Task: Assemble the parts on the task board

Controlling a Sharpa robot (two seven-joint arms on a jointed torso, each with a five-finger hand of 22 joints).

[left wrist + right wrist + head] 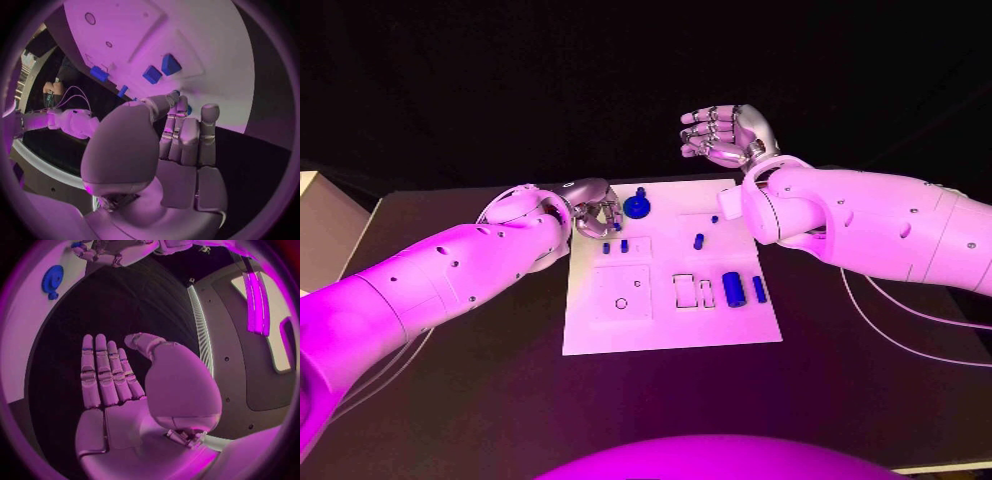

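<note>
Fingers [187,135] of the left hand [593,207] are curled and close together at the board's near-left corner region, tips down at the white task board [668,330]; whether they pinch one of the small pieces under them I cannot tell, since a speck of blue sits hidden just behind the fingertips in the left wrist view. Just beside that hand, toward the board's far edge, stands a round blue wheel-like part [638,206]. A little further out from the fingers lie two small blue pegs [615,246] on the board, and another small peg [700,240] sits nearer the middle.

Over past the far right corner of the board, the right hand [724,135] hangs above the black table [473,400], palm open, fingers straight and side by side, holding nothing. Well away from it, on the board's near-right part, stand two taller blue blocks [733,287] next to pale outlined slots [685,291].
</note>
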